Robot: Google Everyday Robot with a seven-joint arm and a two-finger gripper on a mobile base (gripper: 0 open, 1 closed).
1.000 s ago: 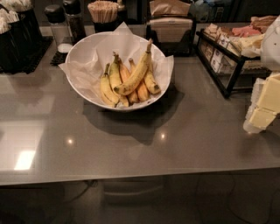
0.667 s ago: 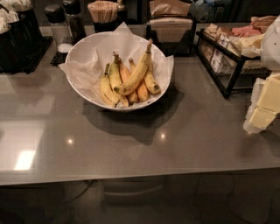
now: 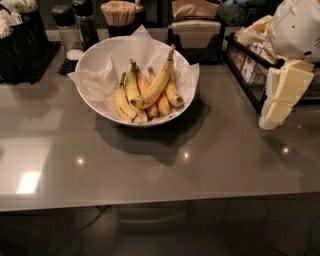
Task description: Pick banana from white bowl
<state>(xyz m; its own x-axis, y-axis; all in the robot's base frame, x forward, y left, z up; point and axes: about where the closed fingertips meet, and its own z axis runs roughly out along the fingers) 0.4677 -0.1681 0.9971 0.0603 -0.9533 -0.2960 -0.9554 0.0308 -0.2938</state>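
Observation:
The white bowl point(image 3: 88, 56) with a crinkled paper liner stands on the grey counter at the back, left of centre. Several bananas lie in it. The banana point(image 3: 157, 84), long, curved and speckled, lies on top of the others with its stem pointing up to the back right. My gripper point(image 3: 273, 113), cream-coloured on a white arm, hangs over the counter's right side, well to the right of the bowl and apart from it. It holds nothing that I can see.
A black wire rack point(image 3: 245, 75) with packets stands at the back right, just behind the gripper. Shakers point(image 3: 65, 22), a cup of stir sticks point(image 3: 119, 14), a napkin holder point(image 3: 195, 25) and black bins point(image 3: 20, 45) line the back. The counter's front edge point(image 3: 160, 199) runs across the lower part of the view.
My gripper has moved left and a little up, closer to the bowl. The bowl and the bananas have not moved.

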